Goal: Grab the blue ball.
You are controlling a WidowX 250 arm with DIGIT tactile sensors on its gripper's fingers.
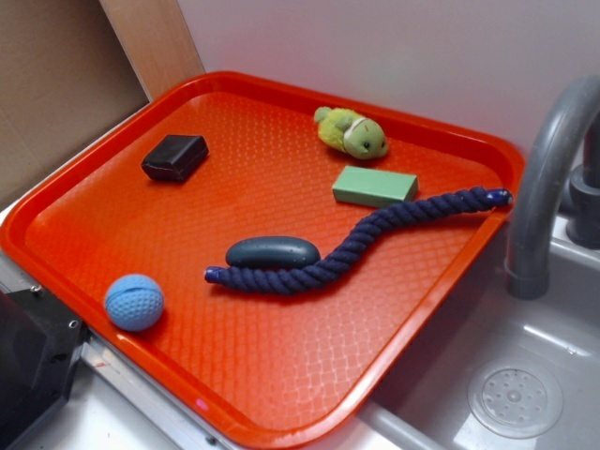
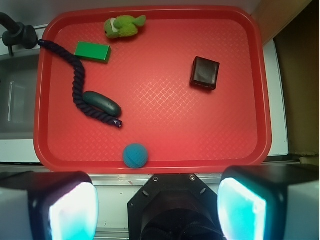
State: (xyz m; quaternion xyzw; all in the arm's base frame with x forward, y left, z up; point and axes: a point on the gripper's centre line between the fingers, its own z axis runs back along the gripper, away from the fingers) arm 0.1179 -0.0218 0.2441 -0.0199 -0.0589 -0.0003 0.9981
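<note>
Blue ball (image 1: 134, 302) (image 2: 135, 155) sits on the red tray (image 1: 281, 394) (image 2: 250, 100), close to its near edge by the robot, untouched. Pincer (image 2: 157, 202) spread wide, released, holding nothing, outside that edge. Rope (image 1: 356, 246) (image 2: 80, 90) and dark oval lump (image 1: 272, 251) (image 2: 102, 103) touch mid-tray. Tray rests on the surface (image 1: 122, 412).

You've got one red tray (image 1: 84, 202) carrying six things: one blue ball (image 1: 134, 302), one navy rope (image 1: 375, 239), one dark oval lump (image 1: 273, 252), one green block (image 1: 374, 186), one black block (image 1: 175, 157), one green plush toy (image 1: 352, 132).
</note>
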